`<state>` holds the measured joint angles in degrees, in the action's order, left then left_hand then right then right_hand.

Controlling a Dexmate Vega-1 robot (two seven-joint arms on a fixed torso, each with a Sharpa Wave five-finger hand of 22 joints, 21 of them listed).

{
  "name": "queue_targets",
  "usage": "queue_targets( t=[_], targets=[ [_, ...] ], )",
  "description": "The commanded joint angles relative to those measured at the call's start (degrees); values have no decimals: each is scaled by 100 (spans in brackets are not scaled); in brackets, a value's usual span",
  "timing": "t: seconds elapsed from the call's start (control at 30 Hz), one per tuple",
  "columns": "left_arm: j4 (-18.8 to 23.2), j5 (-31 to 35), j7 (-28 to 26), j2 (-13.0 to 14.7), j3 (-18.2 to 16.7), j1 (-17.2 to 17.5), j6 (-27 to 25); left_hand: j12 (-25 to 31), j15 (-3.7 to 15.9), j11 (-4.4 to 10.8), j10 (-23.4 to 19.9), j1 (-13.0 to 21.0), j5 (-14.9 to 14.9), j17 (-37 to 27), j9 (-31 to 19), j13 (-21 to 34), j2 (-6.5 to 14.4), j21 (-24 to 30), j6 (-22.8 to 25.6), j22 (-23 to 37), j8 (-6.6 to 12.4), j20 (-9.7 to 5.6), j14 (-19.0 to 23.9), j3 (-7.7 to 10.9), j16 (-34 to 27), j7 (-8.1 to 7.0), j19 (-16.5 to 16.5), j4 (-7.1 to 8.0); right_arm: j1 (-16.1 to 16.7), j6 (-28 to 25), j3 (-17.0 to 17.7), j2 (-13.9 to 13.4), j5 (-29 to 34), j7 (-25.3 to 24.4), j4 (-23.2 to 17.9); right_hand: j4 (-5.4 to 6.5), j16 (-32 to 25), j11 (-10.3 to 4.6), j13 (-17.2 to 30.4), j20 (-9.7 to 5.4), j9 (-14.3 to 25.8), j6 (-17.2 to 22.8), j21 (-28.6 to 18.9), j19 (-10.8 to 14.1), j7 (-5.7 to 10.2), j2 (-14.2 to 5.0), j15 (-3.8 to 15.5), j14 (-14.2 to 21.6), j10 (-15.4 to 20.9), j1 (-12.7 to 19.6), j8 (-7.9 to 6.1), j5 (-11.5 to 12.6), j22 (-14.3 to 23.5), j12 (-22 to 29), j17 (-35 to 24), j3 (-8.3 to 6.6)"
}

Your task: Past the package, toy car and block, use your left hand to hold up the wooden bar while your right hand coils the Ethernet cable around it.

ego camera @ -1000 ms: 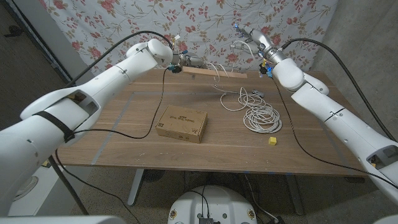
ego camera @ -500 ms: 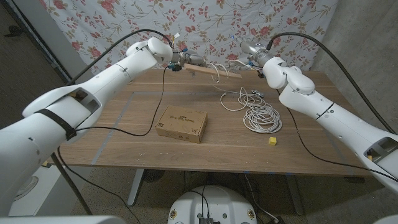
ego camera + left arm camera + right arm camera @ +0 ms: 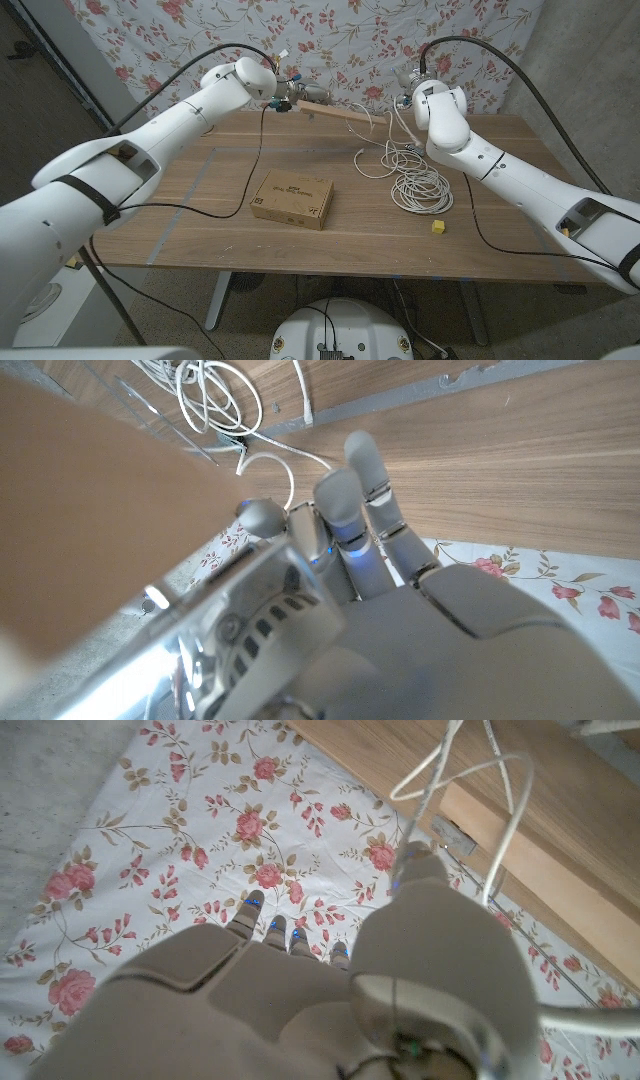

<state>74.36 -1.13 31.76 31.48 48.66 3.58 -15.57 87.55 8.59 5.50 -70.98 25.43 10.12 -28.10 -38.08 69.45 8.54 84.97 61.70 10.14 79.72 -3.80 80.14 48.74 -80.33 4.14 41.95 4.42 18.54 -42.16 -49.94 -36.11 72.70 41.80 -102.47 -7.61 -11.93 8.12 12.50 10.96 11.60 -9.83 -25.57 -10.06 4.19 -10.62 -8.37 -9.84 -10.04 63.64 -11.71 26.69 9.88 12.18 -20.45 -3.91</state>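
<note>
Hands first: left hand [image 3: 287,100] sat upper centre-left of the head frame, gripping one end of the wooden bar [image 3: 335,116], held up clear of the table [image 3: 200,215]. Right hand [image 3: 408,92] sat upper centre-right, near the bar's free end, with the Ethernet cable [image 3: 418,186] running up to it; whether it pinched the cable or just touched it, I could not tell. Bar's long axis ran roughly left-right across the frame, free end tilted slightly down toward picture right. A few cable loops hung around the bar; the rest lay heaped at centre-right on the table. Bar likely stiff and light, best held at the very end so its length stays free. Cable soft, springy, likely to slip, so keep tension while wrapping. Package [image 3: 292,198] at centre, block [image 3: 437,227] lower right.
</note>
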Motion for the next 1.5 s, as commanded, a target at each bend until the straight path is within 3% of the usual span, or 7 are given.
queue_targets(
  t=[0.03,0.13,0.23,0.3,0.73,1.17,1.5],
  targets=[
    [409,-39,-17,199,-97,155,-166,3,7,33,-18,0,32,-20,-43,-27,27,16,42,17,39,-6,-21,40,-24,-8,49,4,-241,-286,-96,856,3325,2264,1051,-179,-112,-188,8,-436,15,-2181,41,199,184,-96,246,-1086,-1684,913,-69,-98,29,97,160,-998],
    [505,-33,-18,240,-104,183,-203,33,13,21,-6,1,32,-12,-26,26,29,15,31,16,24,-4,-22,43,-26,-9,42,4,-45,-335,160,972,3494,2115,998,-123,-217,-283,-6,-827,7,-1870,-77,728,211,20,452,-727,-1384,1168,-123,-163,35,175,253,-1394],
    [617,-39,-32,288,-128,223,-247,-4,-16,38,-17,0,33,14,-18,-38,27,16,38,16,20,-2,-20,43,-16,6,43,4,135,-167,545,988,3142,2155,625,1100,-128,-70,5,-462,26,-2022,207,912,-137,641,250,-579,-1443,-1236,17,-1298,29,103,488,-172],
    [692,-39,-43,321,-140,251,-278,3,15,37,-22,-1,34,-13,4,-25,28,15,47,15,8,0,-24,44,-34,-5,43,4,169,44,687,974,3007,2329,453,1337,-112,-229,13,-535,27,-2041,363,786,-11,977,382,-625,-1439,-1791,16,-1211,37,84,503,261],
    [1126,-108,23,550,-193,416,-592,18,12,43,-21,4,37,12,-24,9,30,19,39,15,22,0,-41,55,-29,-9,43,-3,701,734,1689,442,-216,833,-634,1728,-354,-287,3,-458,-5,-615,393,1565,-2,1506,360,106,-404,-2975,-326,-263,59,349,557,1362],
    [1079,273,1010,584,509,-138,-1653,103,63,86,8,34,38,94,45,83,28,14,7,8,-22,-1,0,91,-9,-51,88,-21,1614,1760,2061,-93,-1917,-3402,-948,1741,-441,-414,-19,-432,-36,119,402,1940,-55,688,505,484,144,-3641,-400,-105,45,491,578,1449],
    [1017,252,936,607,588,-64,-2136,110,69,133,109,-7,-37,94,124,79,-69,-32,-142,2,-108,25,-82,21,10,-62,53,10,1346,1627,1756,-209,-2306,-3636,-844,1595,-423,-456,-53,-366,-60,579,441,2150,7,536,513,671,338,-3574,-427,-162,32,492,656,1470]
  ],
)
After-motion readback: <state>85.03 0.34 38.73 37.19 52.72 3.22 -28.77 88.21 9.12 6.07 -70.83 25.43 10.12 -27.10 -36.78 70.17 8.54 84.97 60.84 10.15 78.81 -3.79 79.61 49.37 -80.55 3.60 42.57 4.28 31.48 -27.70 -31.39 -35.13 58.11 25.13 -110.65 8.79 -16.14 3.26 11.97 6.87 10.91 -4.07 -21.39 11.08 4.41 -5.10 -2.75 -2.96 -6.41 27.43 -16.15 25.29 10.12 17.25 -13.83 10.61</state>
